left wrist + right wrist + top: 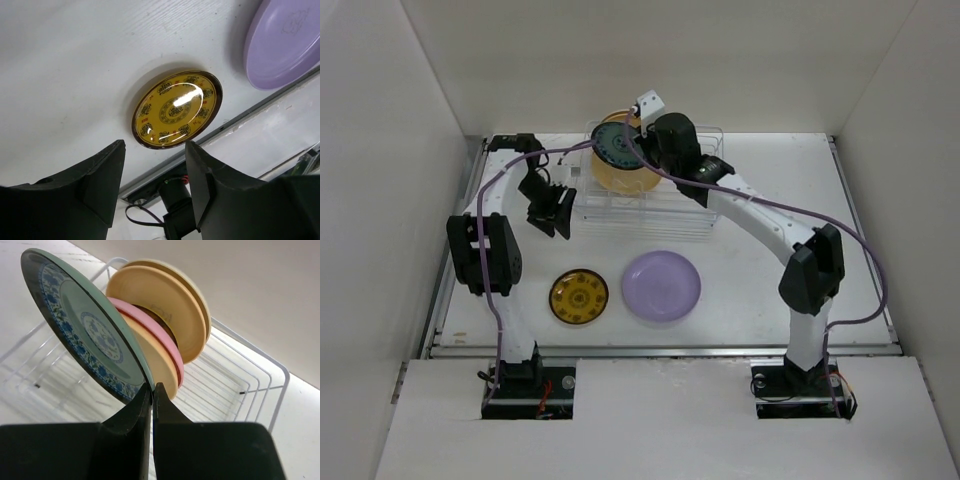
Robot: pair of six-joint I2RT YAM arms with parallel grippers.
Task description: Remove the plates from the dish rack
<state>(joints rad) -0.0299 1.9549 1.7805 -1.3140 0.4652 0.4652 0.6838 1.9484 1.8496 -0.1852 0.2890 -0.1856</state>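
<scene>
Top external looked down from high at the near edge, whole table (770,280) in frame. Left wrist faced down, near, over the amber plate (177,110), 9 o'clock in top view. Right wrist sat close against the dish rack (230,390), 12 o'clock in top view.

Robot lab booth: bare white walls (390,200), white table (760,290), two arms (510,320) bolted at edge.

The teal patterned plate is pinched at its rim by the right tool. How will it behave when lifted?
The teal plate looks rigid, so it should not bend. Its smooth face and the right tool pinching only the rim suggest it may slip or swing. It stands close to the pink plate and could knock it.
</scene>
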